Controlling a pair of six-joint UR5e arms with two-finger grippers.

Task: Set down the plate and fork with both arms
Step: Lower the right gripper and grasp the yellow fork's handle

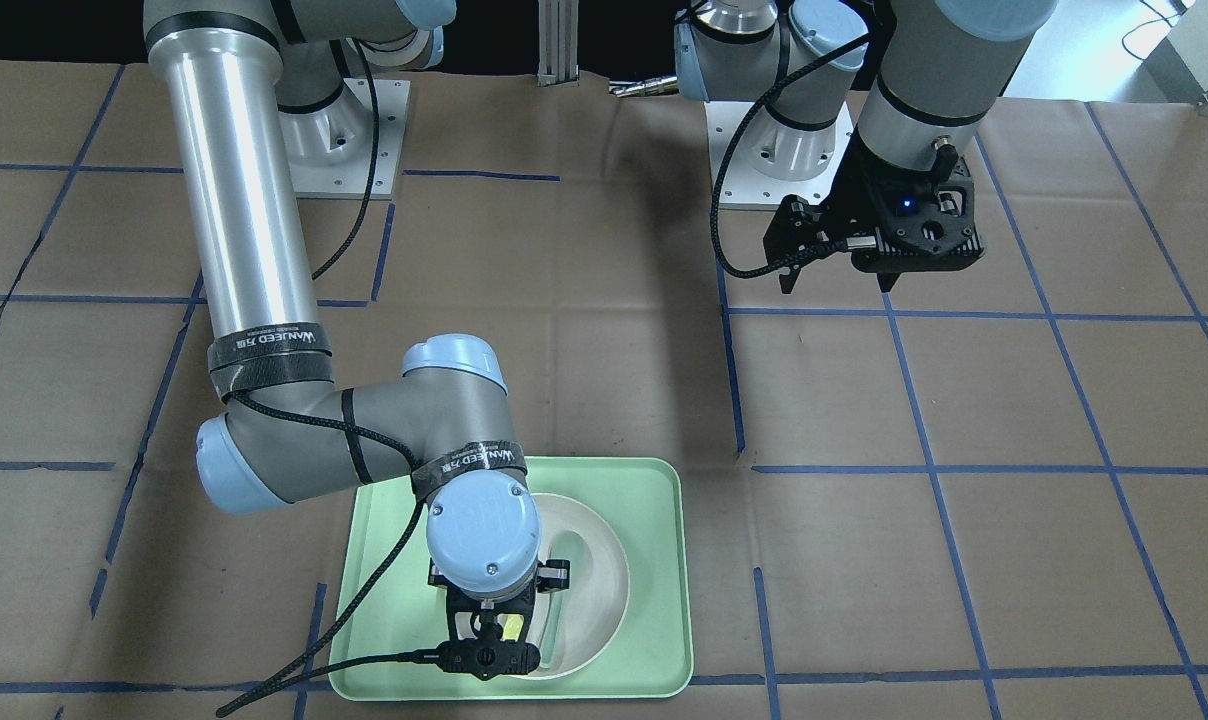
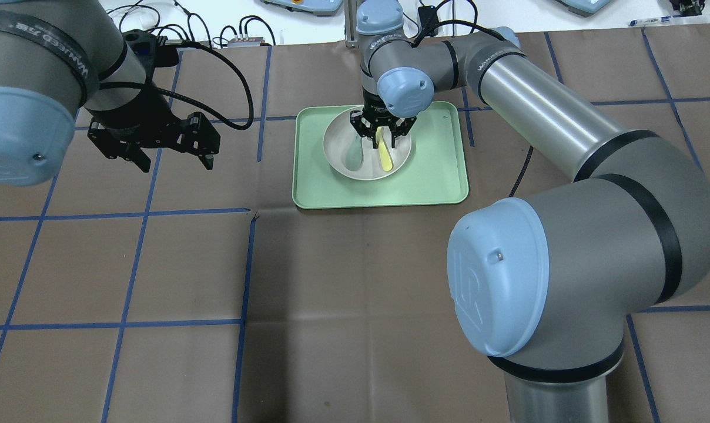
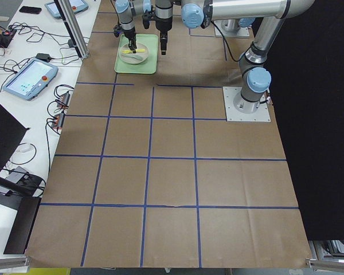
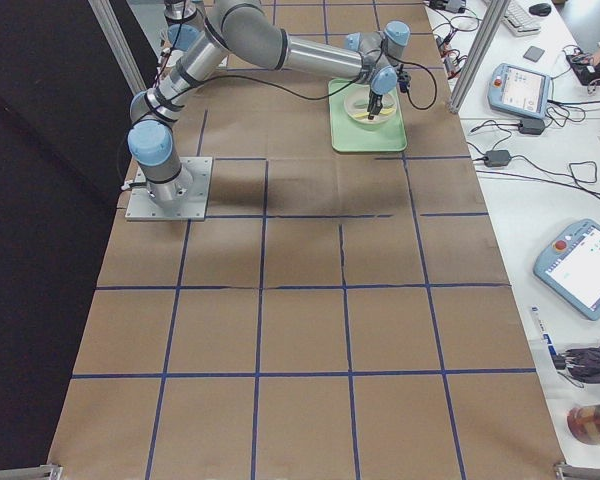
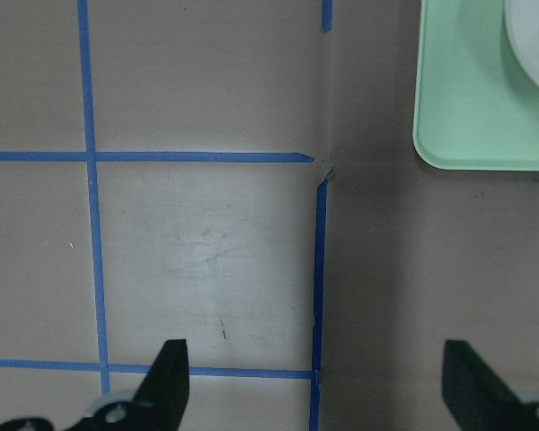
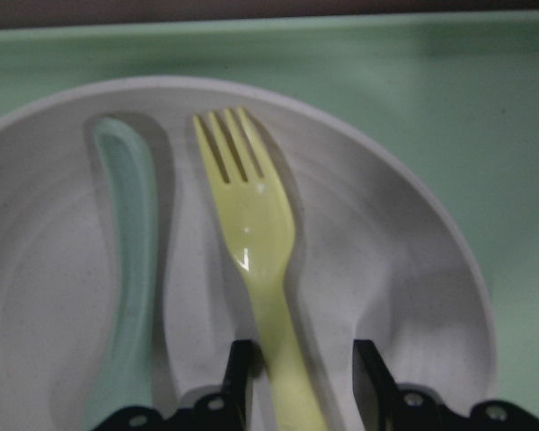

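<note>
In the front-facing view, the plate [image 1: 604, 560] sits in the light-green tray [image 1: 654, 500]. A sliver of the yellow fork [image 1: 512, 627] shows under the right gripper [image 1: 509, 632], which points straight down over the side of the plate farthest from the robot's base. The left gripper [image 1: 837, 285] hangs above the table paper, well apart from the tray, with its fingers spread and empty.

From overhead, the fork lies in the plate beside a grey-green spoon [image 2: 355, 157], and the right fingers straddle its handle.

The two side views are too small to add anything.

The left wrist view shows parted fingers over table paper, with a corner of the tray at the upper right.

In the right wrist view, the fingers flank the handle but are not clamped on it. Nothing is held, so any carrying is probably still to come.
</note>
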